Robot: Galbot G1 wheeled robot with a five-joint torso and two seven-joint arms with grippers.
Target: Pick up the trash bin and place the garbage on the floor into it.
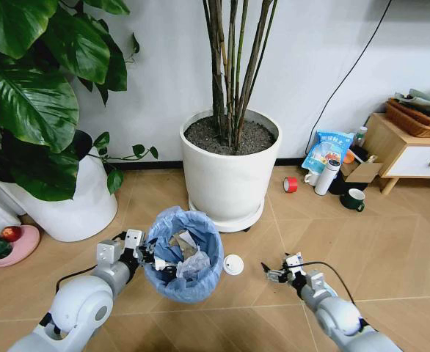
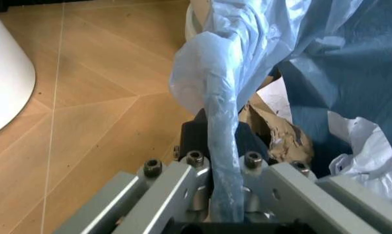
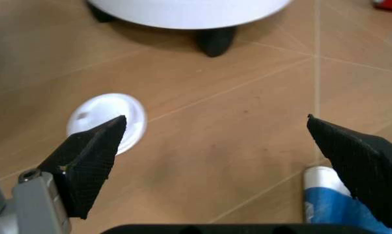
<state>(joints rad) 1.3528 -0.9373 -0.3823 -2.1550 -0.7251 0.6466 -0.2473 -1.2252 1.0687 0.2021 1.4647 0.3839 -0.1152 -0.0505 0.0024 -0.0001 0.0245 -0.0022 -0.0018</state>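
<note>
Trash bin (image 1: 183, 255) held at left rim; white disc (image 1: 233, 265) on floor just right of bin, left and slightly far of right gripper (image 1: 276, 274).

Left gripper (image 1: 143, 253) clamped on light-blue liner (image 2: 222, 146) at bin's left rim; paper scraps already inside. Right gripper spread wide, low over bare floor, nearer arm to disc (image 3: 107, 122). Disc round, no long axis. Blue-white object (image 3: 329, 202) at right fingertip cut off, identity unclear. Bin wall hidden under liner.
</note>
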